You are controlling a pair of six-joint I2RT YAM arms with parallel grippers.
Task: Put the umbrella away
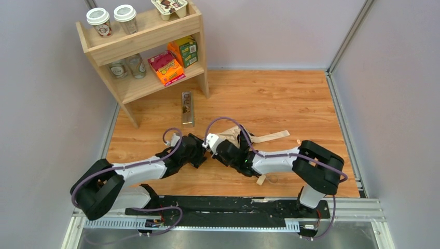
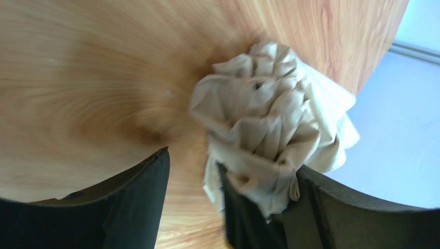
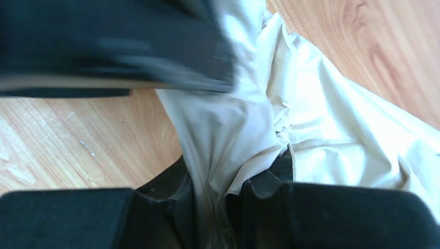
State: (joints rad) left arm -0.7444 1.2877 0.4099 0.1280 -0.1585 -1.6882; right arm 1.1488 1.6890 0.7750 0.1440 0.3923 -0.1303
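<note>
Umbrella between right fingers (fabric only)

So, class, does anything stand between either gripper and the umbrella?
Nothing visible does. The right gripper is pinched on the umbrella fabric; the left gripper is open, with the bunched fabric against one finger.

No text or label can be read.

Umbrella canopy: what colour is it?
The crumpled fabric umbrella canopy is plain pale beige; the left wrist view shows it best.
</note>
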